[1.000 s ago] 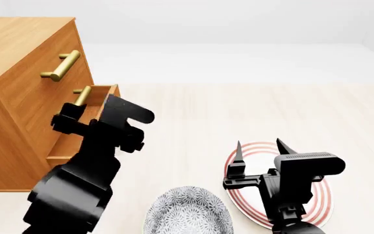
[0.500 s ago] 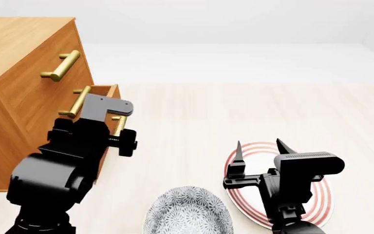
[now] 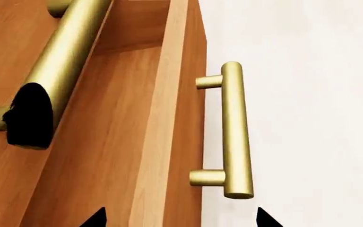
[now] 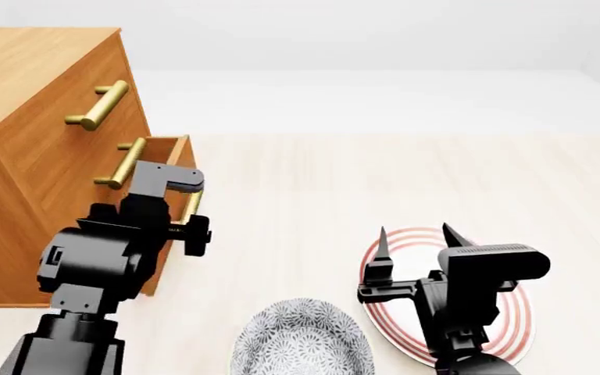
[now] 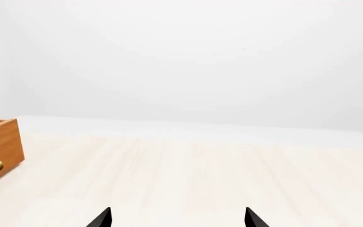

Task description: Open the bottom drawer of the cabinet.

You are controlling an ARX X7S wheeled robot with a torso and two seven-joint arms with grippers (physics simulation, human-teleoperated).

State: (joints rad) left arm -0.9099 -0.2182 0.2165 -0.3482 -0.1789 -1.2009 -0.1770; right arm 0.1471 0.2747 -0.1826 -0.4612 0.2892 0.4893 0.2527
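- The cabinet [image 4: 40,117] stands at the far left of the floor [image 4: 383,180]. Your left arm is just in front of it.
- The bottom drawer [image 4: 171,160] is pulled out from the cabinet front. You see its open top edge in the head view, and the inside of the box in the left wrist view [image 3: 137,109].
- Its handle [image 3: 235,132] is free in the left wrist view. Nothing touches it.
- Your left gripper [image 3: 178,218] shows only two dark tips there. The fingers [image 3: 96,218] are apart, one over the drawer box and one past the handle, and they hold nothing.
- The middle drawer's handle [image 4: 123,164] is just above the left arm in the head view.
- Your right gripper [image 4: 415,238] is above a red-ringed plate [image 4: 514,320] near the front right of the floor. Its fingers [image 4: 383,248] are apart and empty.
- A patterned bowl [image 4: 300,344] sits just left of the plate.
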